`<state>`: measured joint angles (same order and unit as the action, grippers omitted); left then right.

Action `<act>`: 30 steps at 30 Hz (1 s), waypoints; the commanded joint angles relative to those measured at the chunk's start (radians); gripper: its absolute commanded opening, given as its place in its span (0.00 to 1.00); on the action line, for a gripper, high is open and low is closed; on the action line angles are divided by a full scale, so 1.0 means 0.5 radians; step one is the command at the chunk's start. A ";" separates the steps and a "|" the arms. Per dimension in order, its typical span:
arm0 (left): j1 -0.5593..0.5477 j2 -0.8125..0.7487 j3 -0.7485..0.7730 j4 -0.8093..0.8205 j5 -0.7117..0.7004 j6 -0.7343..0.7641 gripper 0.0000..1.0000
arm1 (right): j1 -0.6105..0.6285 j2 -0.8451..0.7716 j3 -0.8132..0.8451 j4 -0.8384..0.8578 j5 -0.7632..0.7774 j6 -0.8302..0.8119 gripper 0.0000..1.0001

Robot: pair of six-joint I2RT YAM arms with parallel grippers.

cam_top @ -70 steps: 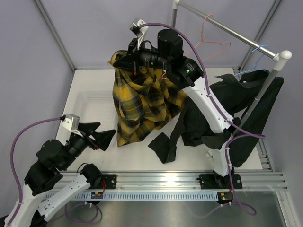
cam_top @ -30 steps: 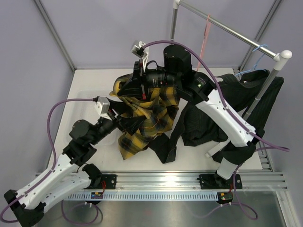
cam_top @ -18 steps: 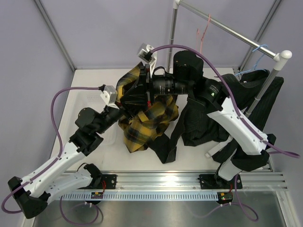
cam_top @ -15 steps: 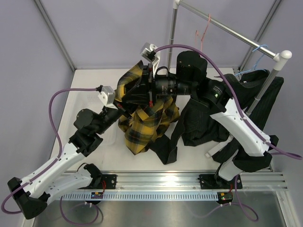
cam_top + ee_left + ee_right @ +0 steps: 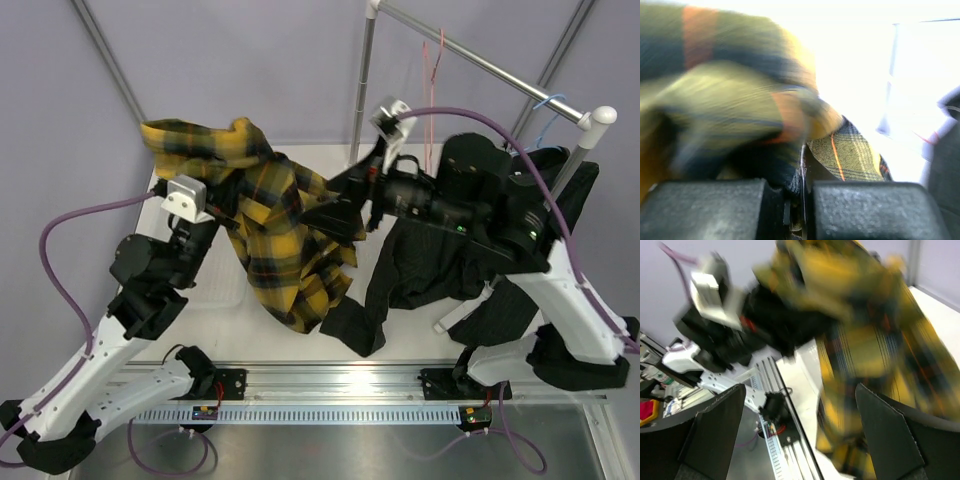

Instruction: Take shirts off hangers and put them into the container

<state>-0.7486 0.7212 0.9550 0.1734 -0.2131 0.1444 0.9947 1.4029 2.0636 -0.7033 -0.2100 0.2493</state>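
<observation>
Two arms over the white worktop (image 5: 405, 328) in the top view. The left tool (image 5: 222, 192) is raised and shut on the yellow-and-black plaid shirt (image 5: 285, 240), which hangs in the air from it, its lower end draping toward the worktop just beside the translucent container (image 5: 222, 290). The right tool (image 5: 335, 200) sits close against the plaid, jaws spread, holding nothing. The black shirt (image 5: 425, 265) hangs at the right under the metal rail (image 5: 480, 65) on a blue hanger (image 5: 547, 103); the pink hanger (image 5: 432, 60) hangs bare.

Left wrist view: blurry. The left tool (image 5: 800, 202) has its black fingers (image 5: 715, 210) pressed together with plaid shirt (image 5: 740, 100) cloth pinched between them.

Right wrist view: also blurry. The right tool (image 5: 800, 390) has its fingers (image 5: 715, 425) wide apart, with nothing gripped. The plaid shirt (image 5: 865, 330) hangs ahead, with the left arm (image 5: 720, 340) behind it.
</observation>
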 commanded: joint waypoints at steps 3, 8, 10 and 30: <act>0.018 0.193 0.544 0.095 -0.387 0.735 0.00 | 0.011 -0.556 -0.656 0.013 0.358 0.017 0.99; 0.037 0.450 0.970 0.033 -0.420 1.081 0.00 | 0.014 -0.842 -1.288 0.167 0.350 0.161 1.00; 0.055 0.478 0.980 0.195 -0.534 1.293 0.00 | 0.014 -0.848 -1.405 0.161 0.359 0.204 0.99; 0.678 1.042 1.667 0.739 -0.194 1.491 0.00 | 0.014 -1.084 -2.142 0.173 0.169 0.462 0.99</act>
<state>-0.4278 1.2121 1.7035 0.3939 -0.3668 0.8204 0.9951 0.8902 1.0325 -0.6483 -0.1158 0.4473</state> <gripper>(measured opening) 0.028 0.992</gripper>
